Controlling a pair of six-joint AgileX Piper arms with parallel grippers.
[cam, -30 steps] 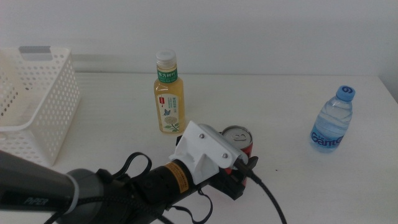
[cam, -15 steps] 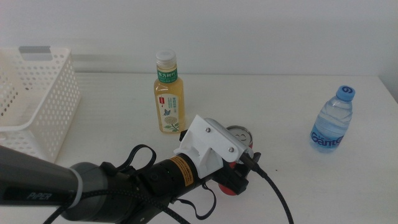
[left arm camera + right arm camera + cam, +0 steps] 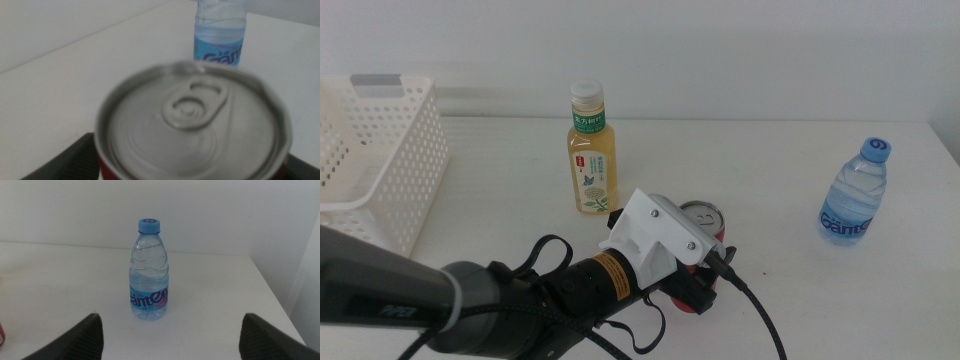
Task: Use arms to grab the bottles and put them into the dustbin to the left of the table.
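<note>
White table point(image 3: 500, 190) holds two bottles, one can point(image 3: 703, 222) seemingly grasped by left claw point(image 3: 692, 292).

A plain white wall point(image 3: 740, 50) stands behind the counter point(image 3: 500, 210), bare and evenly lit, with a soft grey shadow band low on its left part. The white counter runs right up to it. Light is diffuse, casting only faint shadows on the surface.

Two bottles point(image 3: 590, 150) point(image 3: 855, 192), one can point(image 3: 704, 222), one basket point(image 3: 382, 165), two arms.
</note>
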